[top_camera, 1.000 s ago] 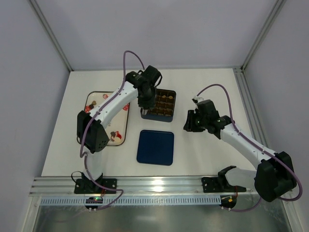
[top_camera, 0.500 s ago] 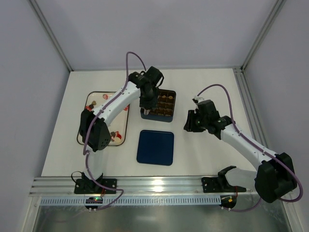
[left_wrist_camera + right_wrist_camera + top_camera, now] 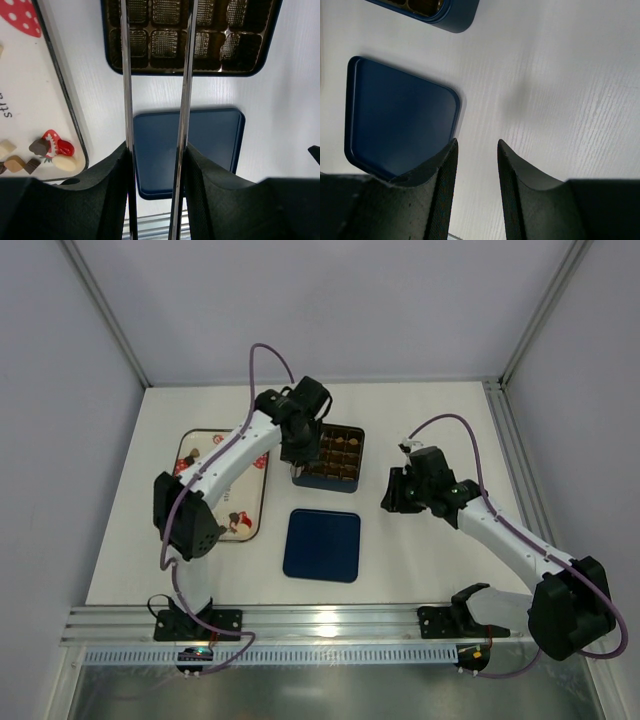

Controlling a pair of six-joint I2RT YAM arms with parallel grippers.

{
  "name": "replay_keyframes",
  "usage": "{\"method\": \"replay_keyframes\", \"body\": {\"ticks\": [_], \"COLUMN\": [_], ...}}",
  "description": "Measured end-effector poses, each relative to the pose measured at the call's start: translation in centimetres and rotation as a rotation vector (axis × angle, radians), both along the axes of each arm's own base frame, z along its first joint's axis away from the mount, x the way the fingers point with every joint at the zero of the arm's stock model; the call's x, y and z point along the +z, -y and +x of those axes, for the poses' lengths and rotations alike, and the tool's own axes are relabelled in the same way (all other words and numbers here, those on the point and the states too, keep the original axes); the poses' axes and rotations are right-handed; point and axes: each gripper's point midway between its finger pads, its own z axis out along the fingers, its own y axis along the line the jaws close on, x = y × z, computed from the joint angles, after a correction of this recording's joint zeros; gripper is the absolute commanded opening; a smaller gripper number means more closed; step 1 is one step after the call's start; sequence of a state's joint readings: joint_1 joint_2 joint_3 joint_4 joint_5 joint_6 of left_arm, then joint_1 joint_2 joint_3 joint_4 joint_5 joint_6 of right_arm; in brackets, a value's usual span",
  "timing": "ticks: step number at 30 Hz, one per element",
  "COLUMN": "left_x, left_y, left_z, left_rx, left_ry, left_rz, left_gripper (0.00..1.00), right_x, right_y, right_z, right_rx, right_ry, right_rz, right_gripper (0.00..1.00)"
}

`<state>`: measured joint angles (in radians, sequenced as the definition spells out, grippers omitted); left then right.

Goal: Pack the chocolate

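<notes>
The left gripper [image 3: 156,20] hangs over the box's [image 3: 175,73] near rim, thin fingers parted and empty. The chocolate [image 3: 30,157] lies on the tray [image 3: 64,100] to its left. The right gripper [image 3: 476,145], jaws apart and empty, hovers over bare table [image 3: 560,100] beside the lid's [image 3: 395,115] edge.

the strawberry tray [image 3: 35,100] bears a cut-off scrap of dark lettering [image 3: 5,106], "str" legible.
</notes>
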<state>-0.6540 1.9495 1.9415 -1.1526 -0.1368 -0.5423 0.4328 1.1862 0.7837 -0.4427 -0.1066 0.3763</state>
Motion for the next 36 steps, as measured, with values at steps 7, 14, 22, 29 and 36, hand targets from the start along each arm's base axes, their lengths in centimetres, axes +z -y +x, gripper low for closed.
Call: {"method": "replay_keyframes", "body": {"ticks": [7,14,22,29,36], "left_x": [3.0,-0.5,-3.1,-4.1,-5.5], "left_y": [-8.6,-15.8,-17.5,-18.0,-18.4], "left_z": [-3.2,-6.2,-7.2,-6.6,-5.6], "left_rx": [0.136,0.280,0.303,0.307,0.315], "left_ry": [0.053,-0.034,-0.102,-0.110,-0.130], "left_rz": [-0.005,0.069,0.094,0.094,0.109], "left_gripper": [0.45,0.47,0.48,0.47,0.47], "right_x": [0.1,0.1,0.2,0.2,0.0], "right_y": [0.0,-0.2,-0.3,-0.3,-0.4], "right_z": [0.0,0.0,0.0,0.1,0.1], "right_rx": [0.002,0.010,0.014,0.014,0.015], "right_ry": [0.004,0.004,0.006,0.006,0.004], "right_rz": [0.002,0.006,0.012,0.013,0.012], "right_gripper": [0.40,0.40,0.40,0.40,0.40]}}
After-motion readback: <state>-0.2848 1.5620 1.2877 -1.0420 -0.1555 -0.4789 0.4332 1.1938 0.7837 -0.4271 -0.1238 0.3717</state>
